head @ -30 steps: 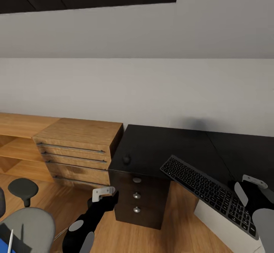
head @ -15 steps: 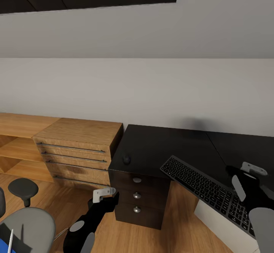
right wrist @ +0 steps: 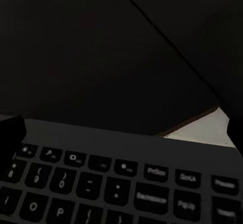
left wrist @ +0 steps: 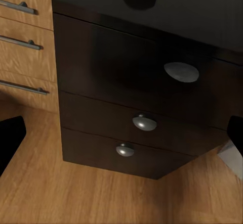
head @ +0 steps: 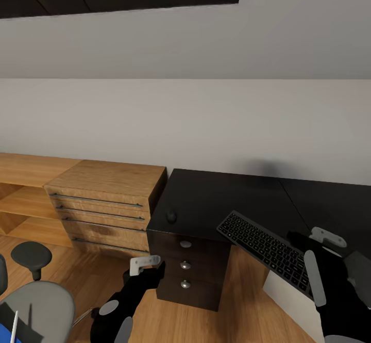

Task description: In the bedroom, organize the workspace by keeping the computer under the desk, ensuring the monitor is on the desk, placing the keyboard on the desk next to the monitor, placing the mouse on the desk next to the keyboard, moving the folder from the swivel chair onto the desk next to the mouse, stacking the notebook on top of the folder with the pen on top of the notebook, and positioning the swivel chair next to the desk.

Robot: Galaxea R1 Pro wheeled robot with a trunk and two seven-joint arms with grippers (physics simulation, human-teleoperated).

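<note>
My right gripper is open and empty above the keyboard (head: 270,247), overhanging the worktop (head: 221,198) edge; next, slide it fully on, left fingers (head: 147,263) spread idle

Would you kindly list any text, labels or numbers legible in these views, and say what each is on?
"Backspace": roughly legible on a wide key of the keyboard, right wrist view.
"8", "9", "0": number-row keys there.
"O", "P": letter keys below those.
Other keys in that row carry small pale legends too blurred to read.
In the head view the keyboard lettering is too small to read.
The desk, its drawers and the mouse carry no text.
</note>
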